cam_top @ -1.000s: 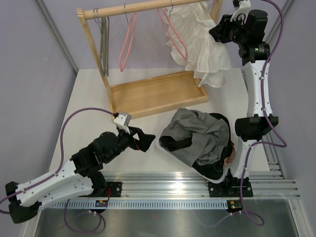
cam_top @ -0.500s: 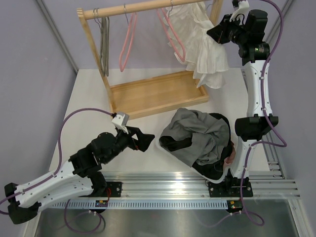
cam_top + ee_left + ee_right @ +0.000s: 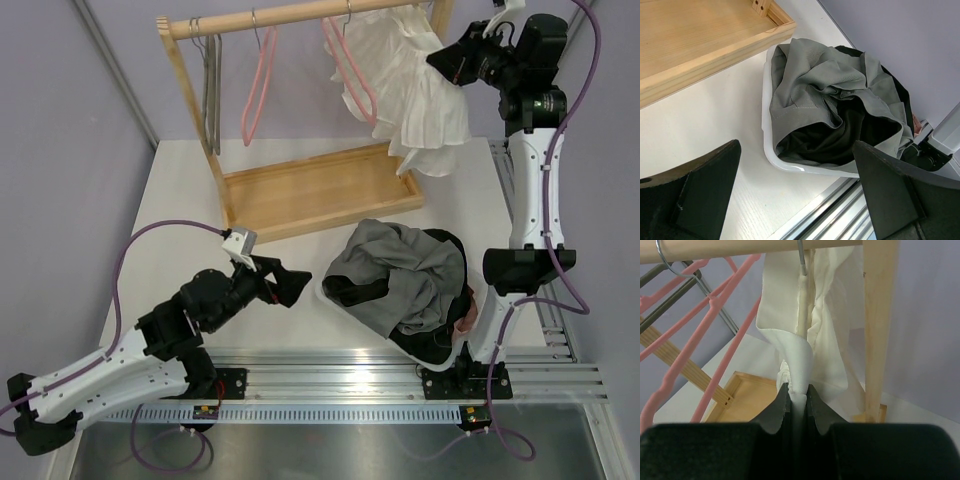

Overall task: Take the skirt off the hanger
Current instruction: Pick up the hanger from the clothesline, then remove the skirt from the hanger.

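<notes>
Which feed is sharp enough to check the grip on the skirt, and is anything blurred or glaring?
Right wrist: white skirt crisp where the right gripper pinches it. Left wrist: gray garment sharp; left gripper open, its fingers dark foreground shapes. Top external: even light, mild sheen on the metal sheet.

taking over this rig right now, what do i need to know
Right pincer: shut on a fold of the white skirt, up by the right-hand post of the rack.
Left pincer: open, empty, high over the table beside the bin of grey clothes.
Done: skirt gripped only; it still hangs on its hanger on the rail.
Left: pull the skirt free of the hanger, then set it down.
</notes>
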`<state>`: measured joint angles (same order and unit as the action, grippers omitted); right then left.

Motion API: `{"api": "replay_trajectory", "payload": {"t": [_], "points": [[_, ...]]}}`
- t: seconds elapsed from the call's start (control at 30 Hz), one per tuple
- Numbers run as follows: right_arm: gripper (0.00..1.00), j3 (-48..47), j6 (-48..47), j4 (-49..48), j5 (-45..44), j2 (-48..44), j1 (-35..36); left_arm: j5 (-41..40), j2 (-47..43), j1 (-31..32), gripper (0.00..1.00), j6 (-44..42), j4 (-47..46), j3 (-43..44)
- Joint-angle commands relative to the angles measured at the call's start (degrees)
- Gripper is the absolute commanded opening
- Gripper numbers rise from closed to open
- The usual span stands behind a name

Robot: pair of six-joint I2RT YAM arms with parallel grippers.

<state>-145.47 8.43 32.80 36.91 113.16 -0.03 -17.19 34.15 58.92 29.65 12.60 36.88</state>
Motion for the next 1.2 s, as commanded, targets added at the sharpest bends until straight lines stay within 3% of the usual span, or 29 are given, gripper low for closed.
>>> {"api": "replay_trajectory", "payload": {"t": [0.0, 0.37, 0.83, 0.97, 1.17], "points": [[0.00, 3.1, -1.6, -5.6, 3.5, -6.7, -1.7, -1.0, 0.0, 0.0, 0.99, 0.4, -2.6, 0.6], [0.00, 20.8, -19.0, 7.8, 6.3, -16.2, -1.7, 1.2, 3.7, 0.0, 0.99, -0.3, -6.0, 1.5], [0.00, 45.4, -39.8, 24.8, -2.4, -41.8, -1.8, -1.2, 5.0, -0.1, 0.99, 0.8, -5.0, 4.2], [0.00, 45.2, -48.0, 32.7, 0.0, -47.6, -1.7, -0.5, 4.1, -0.2, 0.99, 2.2, -5.0, 5.0], [0.00, 39.4, -62.1, 53.4, 5.9, -48.6, -1.7, 1.1, -0.2, -0.2, 0.99, 3.7, -5.1, 7.1]]}}
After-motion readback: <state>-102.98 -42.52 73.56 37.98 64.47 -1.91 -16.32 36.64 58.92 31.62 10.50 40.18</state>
